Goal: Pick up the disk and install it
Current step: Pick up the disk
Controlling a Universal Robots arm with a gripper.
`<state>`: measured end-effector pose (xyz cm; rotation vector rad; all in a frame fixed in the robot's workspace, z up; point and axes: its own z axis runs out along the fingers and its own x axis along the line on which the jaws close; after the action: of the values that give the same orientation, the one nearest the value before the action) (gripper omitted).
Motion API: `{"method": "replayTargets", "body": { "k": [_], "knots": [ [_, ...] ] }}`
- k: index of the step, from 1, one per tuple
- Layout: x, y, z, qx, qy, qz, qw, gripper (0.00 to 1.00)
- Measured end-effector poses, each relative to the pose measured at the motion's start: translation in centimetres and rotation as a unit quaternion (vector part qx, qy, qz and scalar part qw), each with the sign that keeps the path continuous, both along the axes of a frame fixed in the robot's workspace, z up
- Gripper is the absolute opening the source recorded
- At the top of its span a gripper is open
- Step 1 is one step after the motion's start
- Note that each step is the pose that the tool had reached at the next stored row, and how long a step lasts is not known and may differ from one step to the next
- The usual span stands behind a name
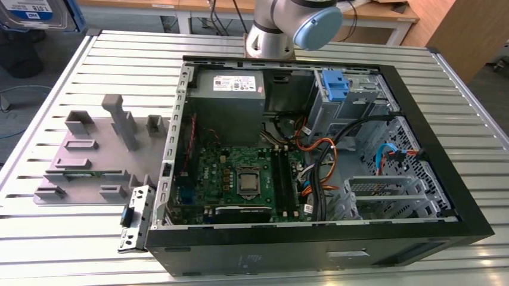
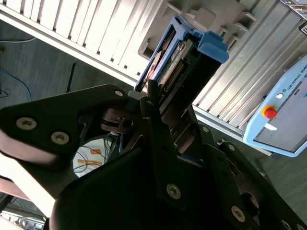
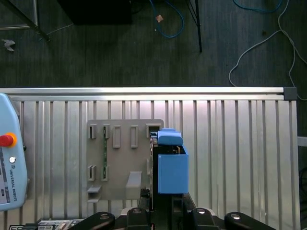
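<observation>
The disk [image 2: 176,62] is held in the jaws of the gripper [image 2: 168,115], which are closed on its near end so that the rest stands out past the fingertips. It hangs in the air above the table [image 3: 230,143], over the edge of the grey holder plate [image 3: 120,163] and touching neither. In the second wrist view it is seen edge-on: a blue plastic frame with a blue tab at the far end, and a row of connector pins along the exposed edge. The exterior view shows its silver face with a white and blue label [image 1: 32,13] at that view's upper left corner. Gripping one end appears meant to leave the far end free, and the height keeps it clear of the plate's upright holders. The open computer case [image 1: 318,235] lies on the table at the exterior view's right of the plate, well apart from the disk. A control pendant [image 3: 7,167] rests near the plate.
</observation>
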<state>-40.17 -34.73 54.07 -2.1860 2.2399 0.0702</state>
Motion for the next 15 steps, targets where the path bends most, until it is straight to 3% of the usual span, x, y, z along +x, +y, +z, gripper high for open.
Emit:
{"method": "replayTargets", "body": {
  "k": [15],
  "knots": [
    [0.0,0.0,1.0,0.0,0.0001,0.0,1.0,0.35]
  ]
}}
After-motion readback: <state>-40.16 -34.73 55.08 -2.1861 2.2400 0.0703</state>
